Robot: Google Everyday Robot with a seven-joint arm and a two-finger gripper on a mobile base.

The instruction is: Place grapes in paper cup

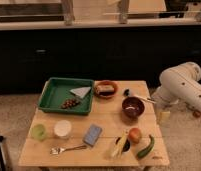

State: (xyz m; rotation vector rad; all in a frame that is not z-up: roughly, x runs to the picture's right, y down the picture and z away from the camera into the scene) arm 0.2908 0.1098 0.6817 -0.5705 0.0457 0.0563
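Note:
The grapes (70, 103), a small dark reddish bunch, lie in the front part of a green tray (53, 95) at the table's back left. The white paper cup (62, 129) stands upright near the front left of the table, in front of the tray. My gripper (163, 116) hangs off the white arm (181, 84) beyond the table's right edge, far from both the grapes and the cup. Nothing shows in the gripper.
A light-green cup (38, 132) stands left of the paper cup. A pale wedge (80, 91) lies in the tray. Also on the table: brown bowl (105, 89), dark red bowl (132, 107), blue packet (92, 134), metal utensil (66, 149), orange-red fruit (135, 134), green vegetable (146, 148), yellow item (118, 146).

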